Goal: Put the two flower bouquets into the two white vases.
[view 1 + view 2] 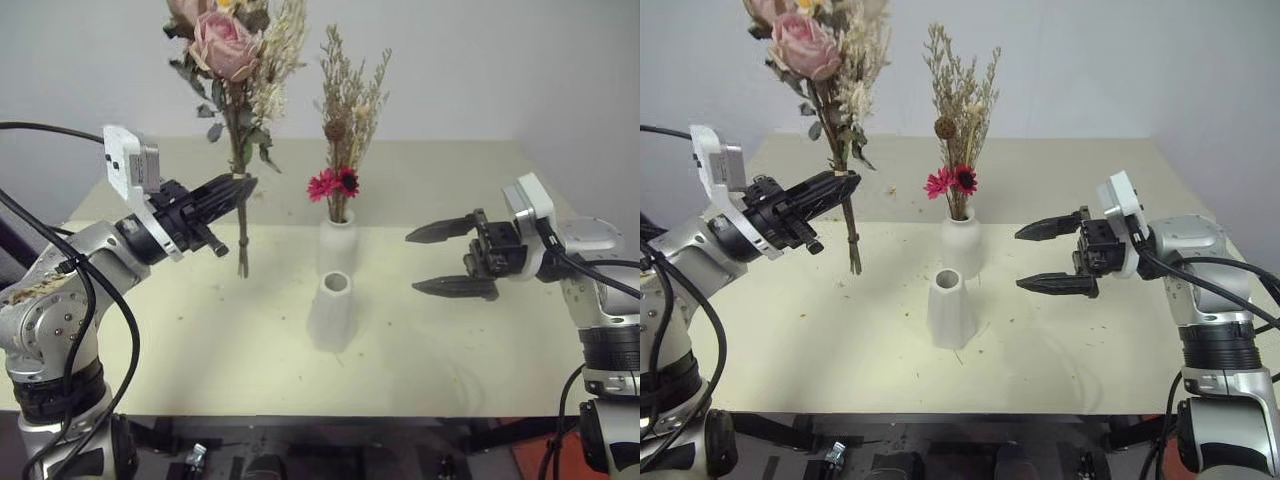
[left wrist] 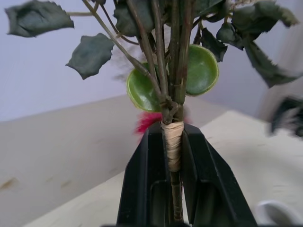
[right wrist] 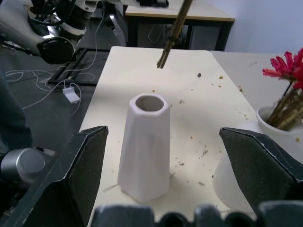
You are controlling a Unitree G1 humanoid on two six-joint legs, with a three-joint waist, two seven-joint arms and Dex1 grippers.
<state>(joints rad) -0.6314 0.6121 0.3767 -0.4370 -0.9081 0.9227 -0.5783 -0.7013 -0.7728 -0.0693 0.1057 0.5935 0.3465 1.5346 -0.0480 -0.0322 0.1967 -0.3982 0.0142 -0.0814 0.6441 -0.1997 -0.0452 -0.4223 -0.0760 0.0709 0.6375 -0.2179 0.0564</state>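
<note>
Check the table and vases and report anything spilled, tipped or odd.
Small dried bits lie scattered on the table around the vases, shed plant matter by the look of it. Both the tapered vase and the rounded vase stand upright. Nothing else stands out.

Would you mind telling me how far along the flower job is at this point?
About halfway. The dried-grass bouquet already stands in the rounded vase. The left gripper is shut on the rose bouquet, held upright above the table. The tapered vase has nothing in it; the open right gripper waits beside it.
</note>
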